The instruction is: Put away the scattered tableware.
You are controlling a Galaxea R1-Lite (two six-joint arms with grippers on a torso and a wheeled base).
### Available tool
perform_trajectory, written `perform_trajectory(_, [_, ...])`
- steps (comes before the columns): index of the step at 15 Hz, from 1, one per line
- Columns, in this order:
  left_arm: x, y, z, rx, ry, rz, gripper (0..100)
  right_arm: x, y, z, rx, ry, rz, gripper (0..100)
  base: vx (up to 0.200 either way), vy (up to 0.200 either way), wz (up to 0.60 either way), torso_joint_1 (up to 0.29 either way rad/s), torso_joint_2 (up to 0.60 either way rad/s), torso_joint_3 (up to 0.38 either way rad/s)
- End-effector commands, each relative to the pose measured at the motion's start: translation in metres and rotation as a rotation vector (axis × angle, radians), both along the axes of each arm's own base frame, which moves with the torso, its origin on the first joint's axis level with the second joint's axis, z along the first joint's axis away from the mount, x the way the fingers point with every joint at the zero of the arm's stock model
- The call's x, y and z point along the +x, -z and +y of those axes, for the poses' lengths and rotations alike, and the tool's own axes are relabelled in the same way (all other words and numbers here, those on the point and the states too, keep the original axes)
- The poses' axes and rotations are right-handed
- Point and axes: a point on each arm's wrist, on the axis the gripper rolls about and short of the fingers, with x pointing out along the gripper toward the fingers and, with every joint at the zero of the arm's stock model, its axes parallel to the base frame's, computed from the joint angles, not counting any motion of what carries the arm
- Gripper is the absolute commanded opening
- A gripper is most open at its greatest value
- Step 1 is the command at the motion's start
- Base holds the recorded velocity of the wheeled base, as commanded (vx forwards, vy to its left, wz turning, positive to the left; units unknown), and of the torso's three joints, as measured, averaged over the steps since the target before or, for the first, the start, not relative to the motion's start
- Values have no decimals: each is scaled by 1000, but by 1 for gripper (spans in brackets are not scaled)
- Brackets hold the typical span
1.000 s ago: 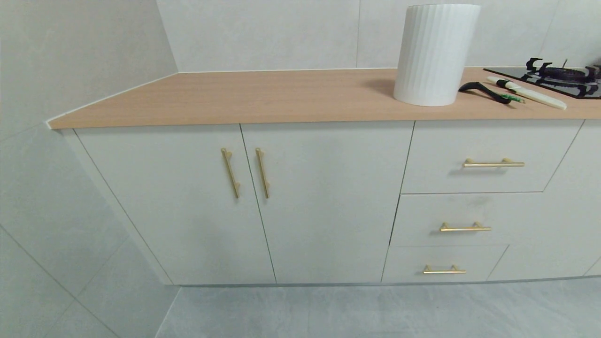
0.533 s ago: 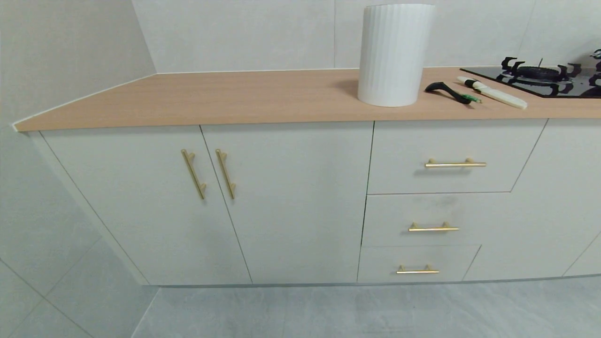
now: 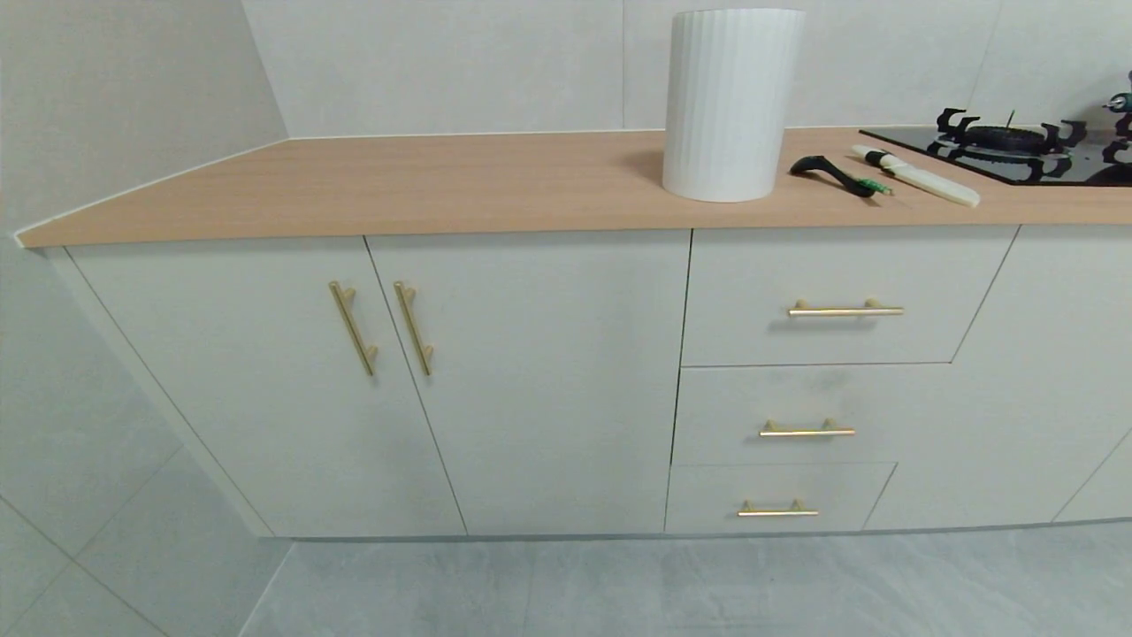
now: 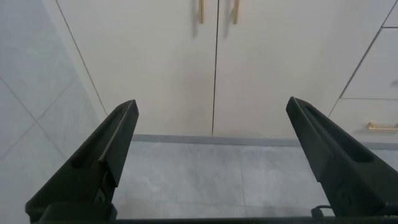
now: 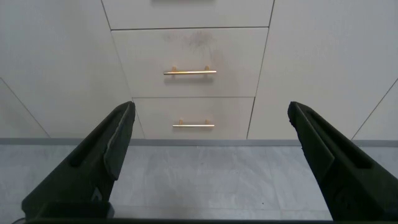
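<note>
— Reaching from here could miss: the peeler [image 3: 836,174] and knife [image 3: 915,175] lie far right on the counter [image 3: 398,181]
— Agreed; left gripper [image 4: 211,106] and right gripper [image 5: 211,106] hang low, jaws wide, empty

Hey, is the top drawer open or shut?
Shut: the top drawer sits flush with the middle drawer, with no gap showing.
</note>
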Motion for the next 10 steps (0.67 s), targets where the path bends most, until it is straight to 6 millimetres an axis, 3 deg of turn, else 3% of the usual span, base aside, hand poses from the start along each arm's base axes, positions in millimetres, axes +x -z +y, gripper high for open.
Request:
perform_trajectory(1, [0,0,0,0,-1,1,100,0,0,0,0,-1,1,100,200,0,0,-2,2,7])
perform_trajectory(8, [0,0,0,0,-1,1,100,0,0,0,0,-2,1,100,200,0,0,2,2,0])
perform_trajectory(10, [0,0,0,0,-1,1,100,0,0,0,0,-1,1,100,0,0,0,0,0,0])
